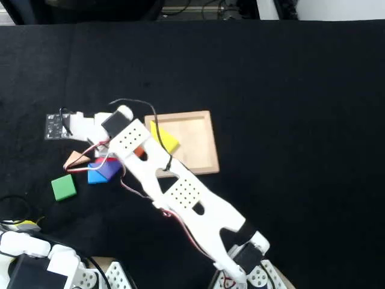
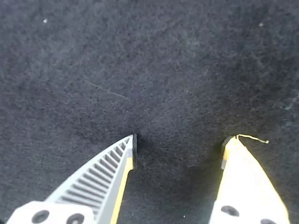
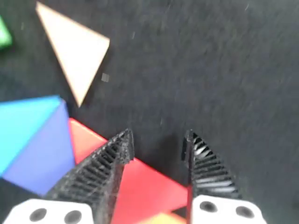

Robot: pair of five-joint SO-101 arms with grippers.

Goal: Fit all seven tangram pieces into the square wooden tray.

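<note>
The square wooden tray [image 1: 201, 150] lies mid-table with a yellow piece [image 1: 165, 138] in its left part. Left of it is a cluster: peach triangle [image 1: 75, 159], light blue piece [image 1: 95, 176], indigo piece [image 1: 110, 169], a red piece [image 1: 98, 160] and, apart, a green square [image 1: 63, 187]. My right gripper [image 3: 156, 140] stands open low over the cluster, one finger above the red piece [image 3: 149, 191], the peach triangle [image 3: 74, 51] ahead, the blue piece [image 3: 23, 121] and indigo piece [image 3: 46, 154] beside it. My left gripper [image 2: 180, 140] is open over bare black cloth.
The right arm [image 1: 180, 192] stretches from the front right across the tray's front-left corner, covering part of the pieces. The left arm [image 1: 33, 250] sits folded at the front-left corner. Black cloth covers the table, with open room to the right and back.
</note>
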